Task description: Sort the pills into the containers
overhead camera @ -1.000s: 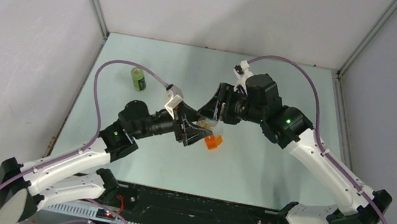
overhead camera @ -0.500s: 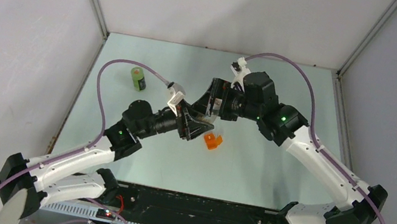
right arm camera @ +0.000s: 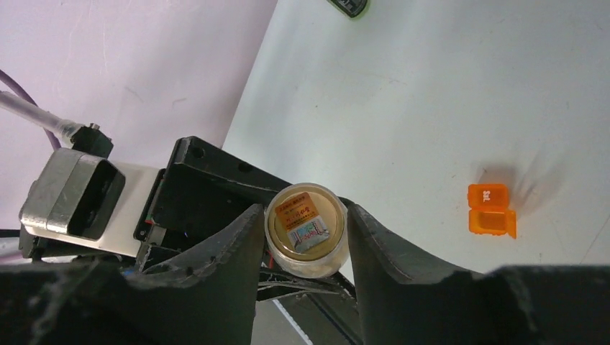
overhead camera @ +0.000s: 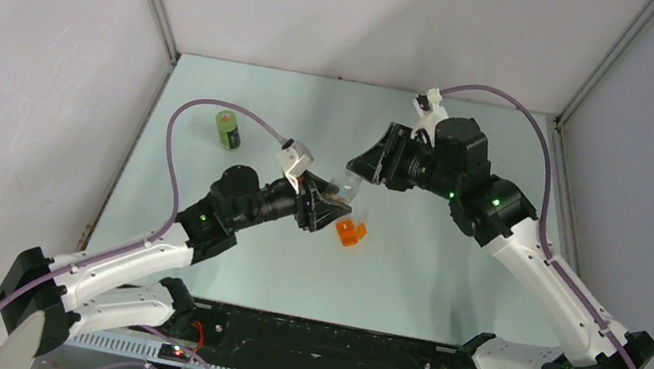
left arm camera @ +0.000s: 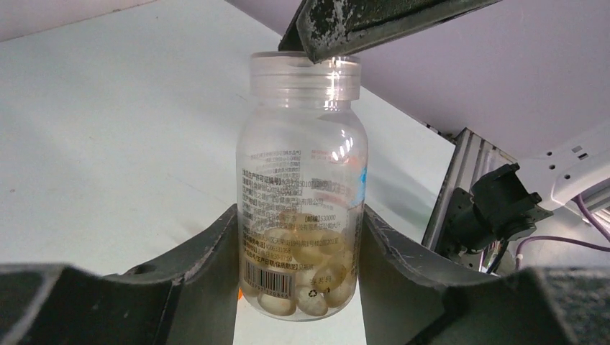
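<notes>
- The table (overhead camera: 266, 103) bears the loose containers.
- The left gripper (left arm camera: 298, 223) clamps the body of the clear vial (left arm camera: 298, 180), with pills (left arm camera: 306, 287) inside.
- The right gripper (right arm camera: 302, 215) is at the vial's capped top.
- The green bottle (overhead camera: 228, 131) lies far left, well apart.
- The orange box (overhead camera: 350, 233) sits open near the vial.

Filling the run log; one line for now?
left tool: grips clear pill bottle | right tool: at its top, contact unclear | orange box: open on table

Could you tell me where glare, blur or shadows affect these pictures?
Left wrist: bright glare streaks on the bottle, its small print hard to read, the left fingers soft. Right wrist: the right fingers dark and blurred; the box casts a soft shadow. Top: evenly lit, fairly sharp.
</notes>
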Controlling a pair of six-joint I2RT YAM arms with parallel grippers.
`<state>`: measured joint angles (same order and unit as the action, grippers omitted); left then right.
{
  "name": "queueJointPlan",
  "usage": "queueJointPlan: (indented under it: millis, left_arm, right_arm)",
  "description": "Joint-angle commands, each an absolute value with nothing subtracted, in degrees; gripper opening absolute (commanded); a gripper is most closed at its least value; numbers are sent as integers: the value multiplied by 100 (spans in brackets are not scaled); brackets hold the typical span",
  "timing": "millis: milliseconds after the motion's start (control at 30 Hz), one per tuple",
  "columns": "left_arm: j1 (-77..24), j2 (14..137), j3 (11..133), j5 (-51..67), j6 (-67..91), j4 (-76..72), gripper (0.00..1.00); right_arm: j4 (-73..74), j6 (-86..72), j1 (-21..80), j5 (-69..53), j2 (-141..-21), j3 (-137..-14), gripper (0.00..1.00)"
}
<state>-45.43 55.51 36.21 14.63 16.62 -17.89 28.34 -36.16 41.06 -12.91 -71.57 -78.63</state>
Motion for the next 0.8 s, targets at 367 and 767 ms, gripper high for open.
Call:
queueJointPlan:
  millis: [367, 767]
  left_arm:
    - [-4563, 5821, 4016, 1271, 2066, -2045, 0]
    - [-4509, 5798, 4367, 2856, 1986, -1576, 0]
  right_arm:
    - [2154, -3444, 3777, -2258, -7029, -7377, 34]
    - [1482, -1322, 2710, -5405, -6731, -7156, 3]
